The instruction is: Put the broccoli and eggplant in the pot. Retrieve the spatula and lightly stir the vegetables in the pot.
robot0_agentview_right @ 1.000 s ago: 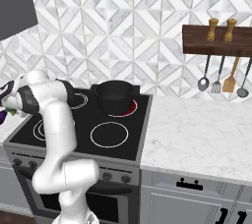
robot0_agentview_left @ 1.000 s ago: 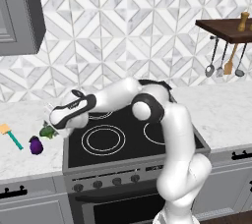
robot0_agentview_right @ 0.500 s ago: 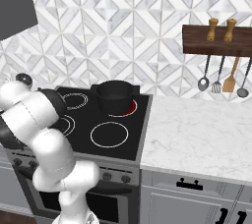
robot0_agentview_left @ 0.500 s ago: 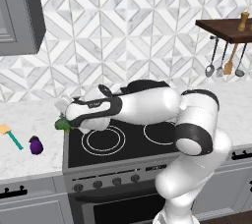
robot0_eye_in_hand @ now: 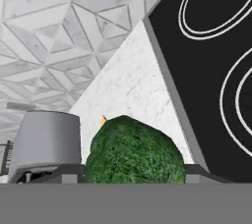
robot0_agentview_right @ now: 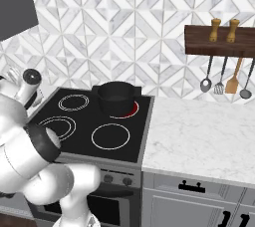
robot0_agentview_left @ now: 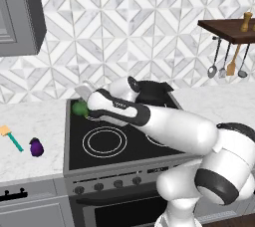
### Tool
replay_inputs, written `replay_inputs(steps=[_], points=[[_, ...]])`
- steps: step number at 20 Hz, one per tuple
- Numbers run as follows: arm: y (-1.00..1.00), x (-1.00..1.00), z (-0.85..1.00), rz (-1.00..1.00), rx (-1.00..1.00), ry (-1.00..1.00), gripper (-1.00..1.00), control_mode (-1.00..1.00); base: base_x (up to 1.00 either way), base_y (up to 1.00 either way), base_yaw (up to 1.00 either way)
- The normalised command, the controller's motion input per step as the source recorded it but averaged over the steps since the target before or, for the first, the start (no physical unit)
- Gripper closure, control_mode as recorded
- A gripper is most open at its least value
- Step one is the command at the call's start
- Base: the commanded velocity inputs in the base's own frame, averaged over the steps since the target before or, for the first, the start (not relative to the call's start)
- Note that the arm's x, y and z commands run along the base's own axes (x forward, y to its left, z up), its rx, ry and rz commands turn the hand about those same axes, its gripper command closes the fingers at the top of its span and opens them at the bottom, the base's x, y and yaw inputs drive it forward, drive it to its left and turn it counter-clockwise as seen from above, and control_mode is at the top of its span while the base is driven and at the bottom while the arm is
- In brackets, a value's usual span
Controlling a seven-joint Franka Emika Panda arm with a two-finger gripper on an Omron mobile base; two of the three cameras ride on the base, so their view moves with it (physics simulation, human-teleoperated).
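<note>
My gripper [robot0_agentview_left: 80,102] is shut on the broccoli [robot0_agentview_left: 78,108], holding it in the air over the stove's rear left corner. In the hand view the lumpy green broccoli [robot0_eye_in_hand: 134,153] sits between the fingers [robot0_eye_in_hand: 47,144]. The purple eggplant [robot0_agentview_left: 36,147] lies on the left counter, well left of and in front of the gripper. Beside it lies the spatula [robot0_agentview_left: 10,137], teal handle and yellow blade. The black pot [robot0_agentview_right: 115,97] stands on the glowing rear right burner; in the left base view my arm partly hides the pot [robot0_agentview_left: 152,89].
The black stovetop [robot0_agentview_left: 107,144] has ring burners, with white marble counter [robot0_agentview_right: 199,136] on both sides. Long-handled utensils [robot0_agentview_right: 224,79] hang under a wooden shelf [robot0_agentview_right: 219,47] at the right. A grey wall cabinet [robot0_agentview_left: 17,12] hangs above the left counter.
The arm has swung right, carrying the broccoli from above the left counter to over the stove's rear left corner. Eggplant and spatula have stayed put.
</note>
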Motion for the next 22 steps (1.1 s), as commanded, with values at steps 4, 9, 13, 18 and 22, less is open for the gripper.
replay_inputs(steps=[4, 9, 13, 18, 22], points=[[-0.77, 0.0, 1.0, -0.01, -0.07, 0.03, 1.0, -1.0, 0.0, 0.0, 0.0], [-0.52, -0.09, 0.98, -0.06, -0.26, -0.01, 1.0, -1.0, 0.0, 0.0, 0.0], [-0.81, 0.0, 0.49, -0.08, -0.17, 0.05, 1.0, -1.0, 0.0, 0.0, 0.0], [-1.0, 0.0, 0.0, -0.02, 0.0, 0.1, 1.0, -1.0, 0.0, 0.0, 0.0], [-0.96, 0.18, 0.0, -0.02, 0.0, 0.13, 1.0, -1.0, 0.0, 0.0, 0.0]])
